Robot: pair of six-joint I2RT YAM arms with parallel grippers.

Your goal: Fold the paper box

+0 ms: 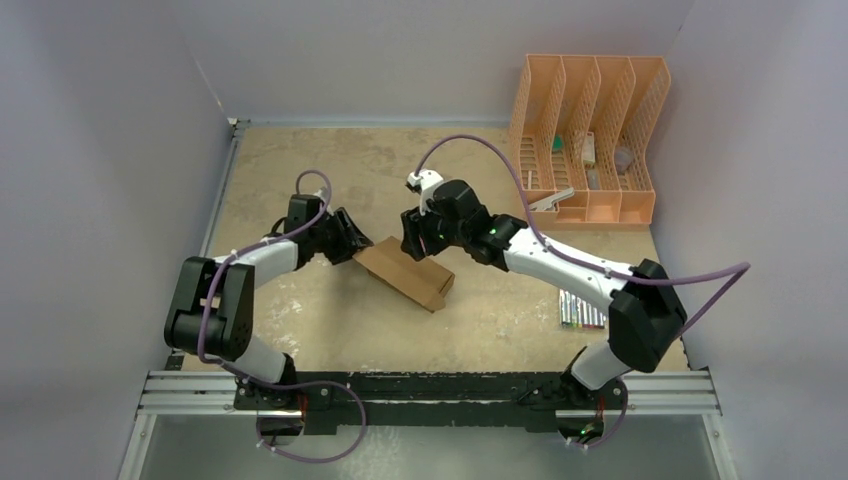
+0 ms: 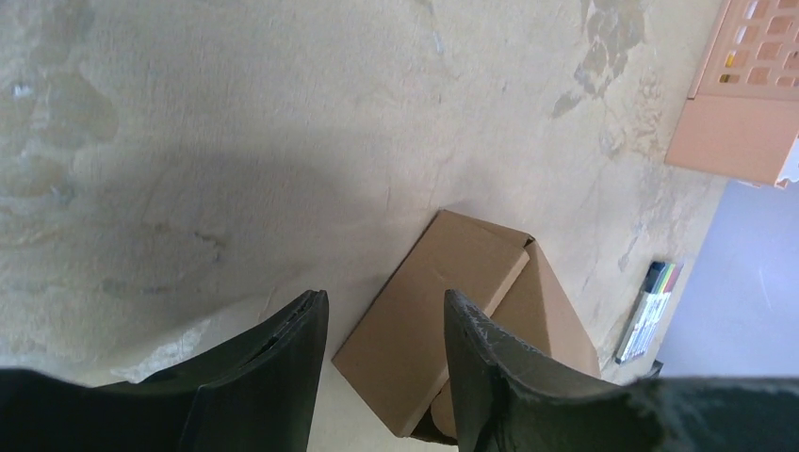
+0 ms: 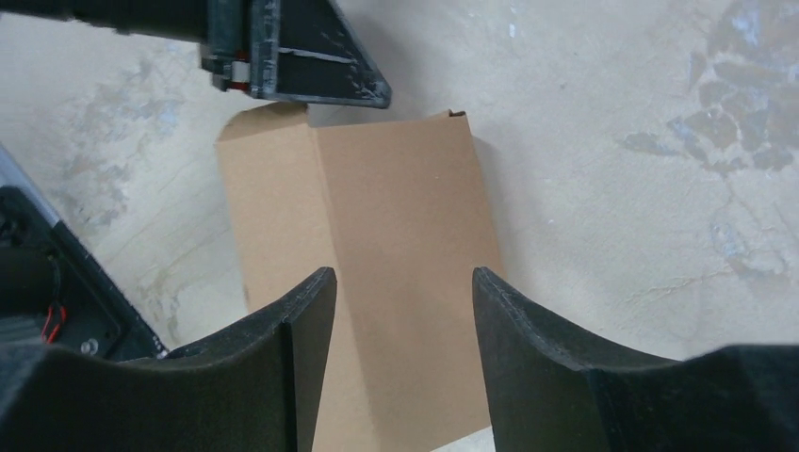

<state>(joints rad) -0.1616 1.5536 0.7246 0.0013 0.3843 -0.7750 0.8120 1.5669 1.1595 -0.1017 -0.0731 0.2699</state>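
The paper box (image 1: 405, 272) is a small brown carton lying flat and slanted mid-table, between the two arms. My left gripper (image 1: 355, 247) is at its left end. In the left wrist view that gripper (image 2: 386, 311) is open, and the box (image 2: 424, 301) lies below and beyond the fingers with its near end gaping. My right gripper (image 1: 415, 248) hangs over the box's far side. In the right wrist view it (image 3: 403, 282) is open above the box's top panel (image 3: 396, 207), nothing pinched. The left gripper's fingertips (image 3: 301, 85) show at the box's far edge.
An orange plastic file rack (image 1: 590, 130) stands at the back right, its corner also showing in the left wrist view (image 2: 744, 122). A pack of coloured markers (image 1: 580, 310) lies by the right arm's base and shows in the left wrist view (image 2: 650, 311). Grey walls enclose the table.
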